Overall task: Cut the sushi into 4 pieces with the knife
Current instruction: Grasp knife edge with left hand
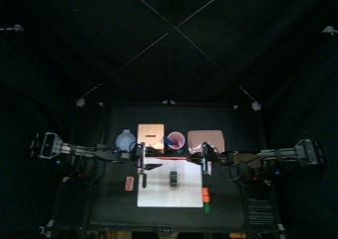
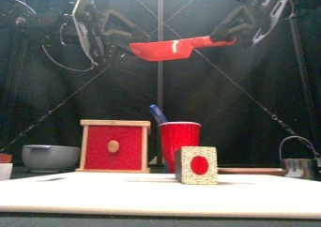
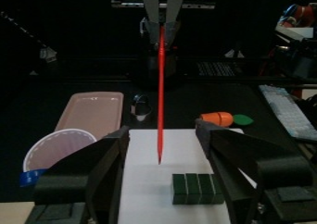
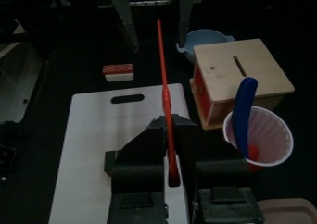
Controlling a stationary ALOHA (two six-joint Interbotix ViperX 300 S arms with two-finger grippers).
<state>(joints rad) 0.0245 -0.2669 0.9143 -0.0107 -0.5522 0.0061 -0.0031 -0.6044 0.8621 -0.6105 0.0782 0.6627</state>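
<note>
Black-curtained booth, small tabletop (image 1: pixel 113 208). From above: white cutting board (image 1: pixel 156 194) at centre, dark green sushi roll (image 1: pixel 172 176) lying on it. From the front: red toy knife (image 2: pixel 163 49) up in the air (well clear of the roll). From the left wrist: left gripper (image 3: pixel 164 137) spread wide, holding nothing. From the right wrist: right gripper (image 4: pixel 169 135) pinching the knife, blade pointing toward the other arm. Seemingly no cut made; by that reckoning, all three left.

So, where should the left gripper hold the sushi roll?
Likely across its two flat sides near one end, coming down from above: the sushi roll lies low on the white cutting board with both sides open, and the rest is free for the red knife.
</note>
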